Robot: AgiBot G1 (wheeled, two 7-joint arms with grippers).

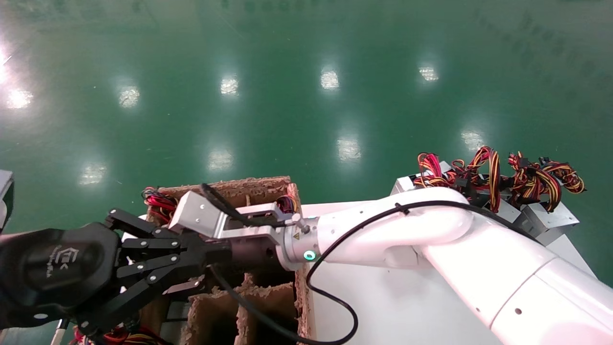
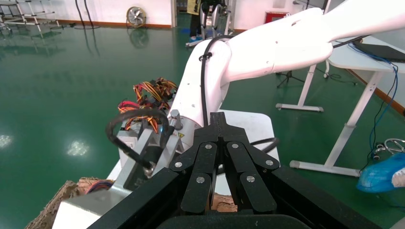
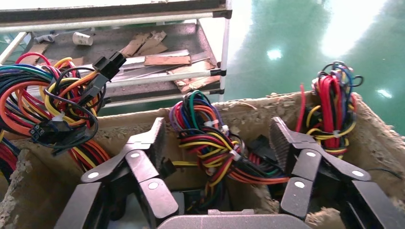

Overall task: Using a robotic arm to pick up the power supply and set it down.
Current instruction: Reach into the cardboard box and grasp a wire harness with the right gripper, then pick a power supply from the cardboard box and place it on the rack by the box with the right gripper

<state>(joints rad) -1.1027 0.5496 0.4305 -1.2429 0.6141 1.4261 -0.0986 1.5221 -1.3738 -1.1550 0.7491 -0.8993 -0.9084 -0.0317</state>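
While your right pincer (image 3: 219, 143) hangs spread apart over the cardboard box (image 1: 268, 187) at 7 o'clock, the power supply (image 3: 215, 138) sits in its cell, wires up, prob. for easy grabbing. Left pincer (image 2: 220, 125) closed, idle.

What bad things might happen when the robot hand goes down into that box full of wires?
1. The open right gripper straddles a wire bundle, so the fingers may close on loose wires, not a power supply's metal case.
2. Neighbouring bundles sit close in the cardboard box, so lifting could snag and drag them.
3. The left gripper, shut, is near the right arm, so they might bump.
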